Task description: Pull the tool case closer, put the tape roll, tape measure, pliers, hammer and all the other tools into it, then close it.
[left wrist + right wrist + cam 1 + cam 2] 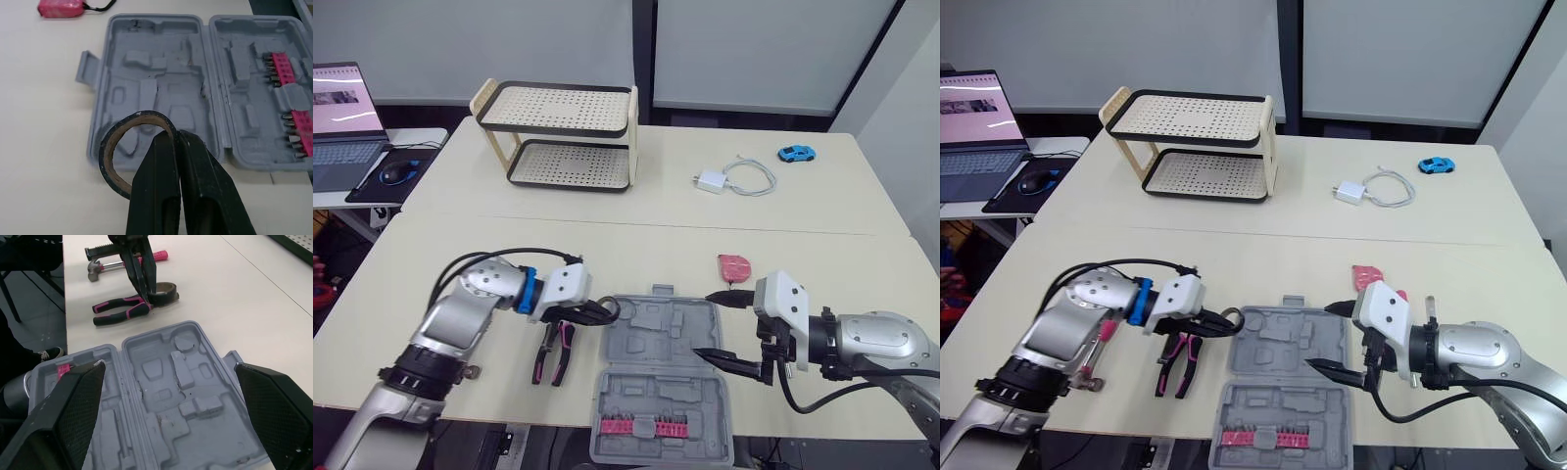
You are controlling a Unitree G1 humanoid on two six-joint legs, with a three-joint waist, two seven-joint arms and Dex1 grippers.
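The grey tool case (651, 338) lies open at the table's front edge, its lid (661, 428) holding a row of pink bits. My left gripper (605, 312) is shut on the rim of the black tape roll (106, 154), held just over the case's left edge. Black and pink pliers (553, 352) lie on the table left of the case. The hammer (122, 262) lies further left, partly under my left arm. A pink tape measure (735, 266) sits behind the case's right corner. My right gripper (721, 328) is open and empty over the case's right side.
A two-tier perforated rack (563, 132) stands at the back left. A white charger with cable (734, 178) and a blue toy car (796, 154) lie at the back right. A laptop (342, 117) and mouse (396, 173) sit on a side desk.
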